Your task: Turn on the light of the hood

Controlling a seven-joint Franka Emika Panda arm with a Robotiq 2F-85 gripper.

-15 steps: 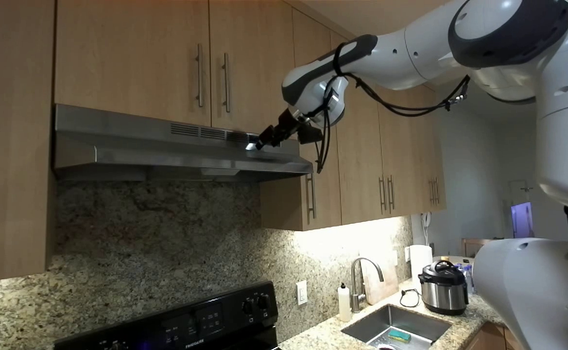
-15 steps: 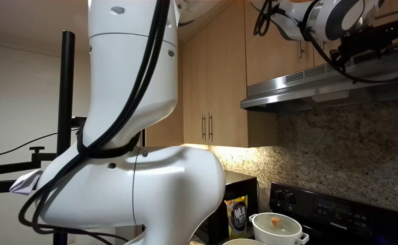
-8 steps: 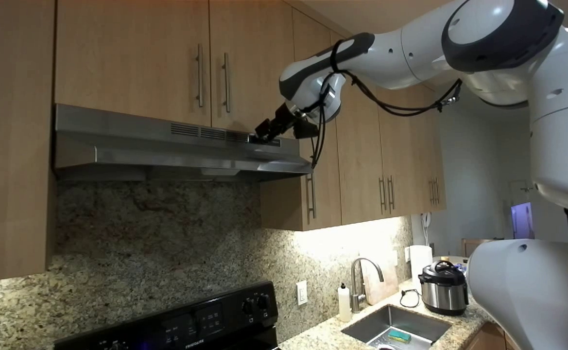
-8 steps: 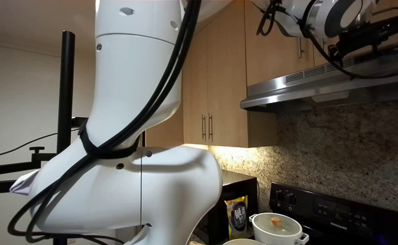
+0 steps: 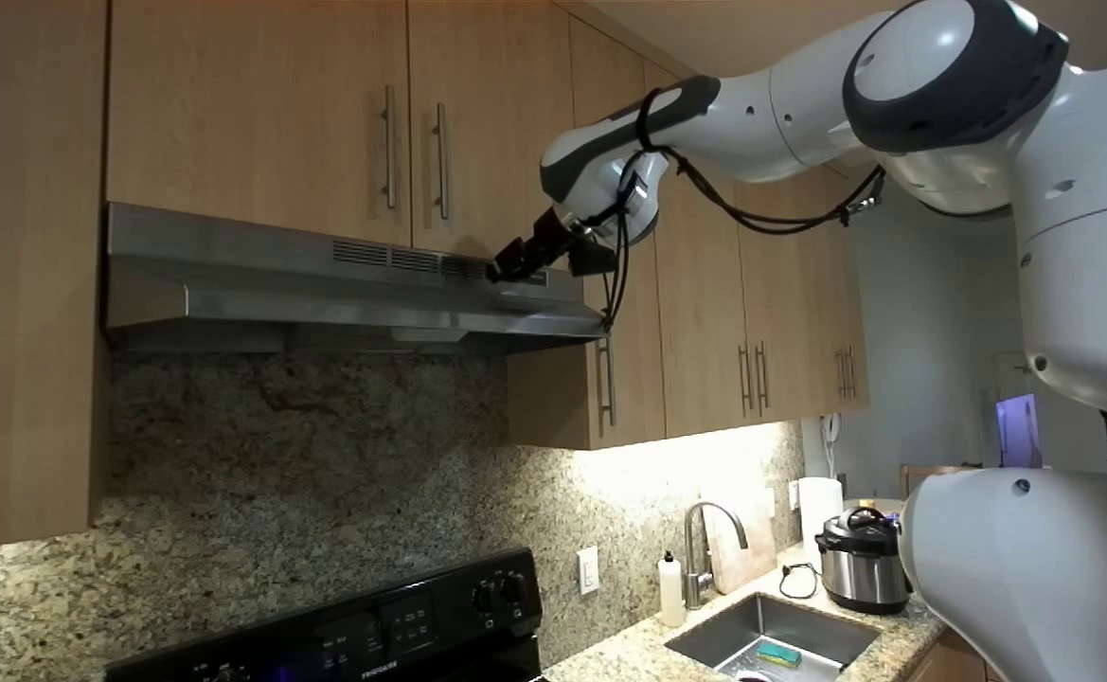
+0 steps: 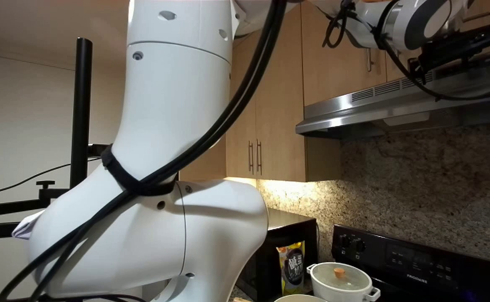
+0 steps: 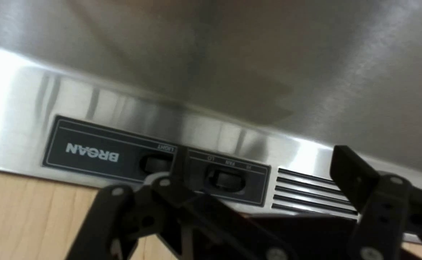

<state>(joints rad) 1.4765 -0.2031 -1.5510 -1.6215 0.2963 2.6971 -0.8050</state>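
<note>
Under wooden kitchen cabinets (image 5: 259, 114), we note the steel hood (image 5: 307, 287), its light (image 5: 430, 334) on the underside, lower than the fingers (image 7: 353, 177). These stand spread apart; in the wrist view 1 tip appears just beside the LIGHT switch (image 7: 156, 164). We cannot confirm contact.

In both exterior views, light wooden cabinets (image 5: 259, 114) with steel bar handles (image 5: 389, 147) hang above a speckled granite backsplash (image 5: 345, 455), and a black Frigidaire stove (image 5: 354, 630) stands against it. To the stove's right in an exterior view, the counter (image 5: 610, 654) carries a white bottle (image 5: 670, 594) with a black top beside a curved faucet (image 5: 689, 559), a sink (image 5: 813, 628) with a green sponge (image 5: 778, 655) in it, and a steel-and-black pressure cooker (image 5: 864, 573). In an exterior view, a white lidded pot (image 6: 339, 291) sits near an upright snack bag (image 6: 293, 268) in front of a dark boxy appliance (image 6: 301, 233).
</note>
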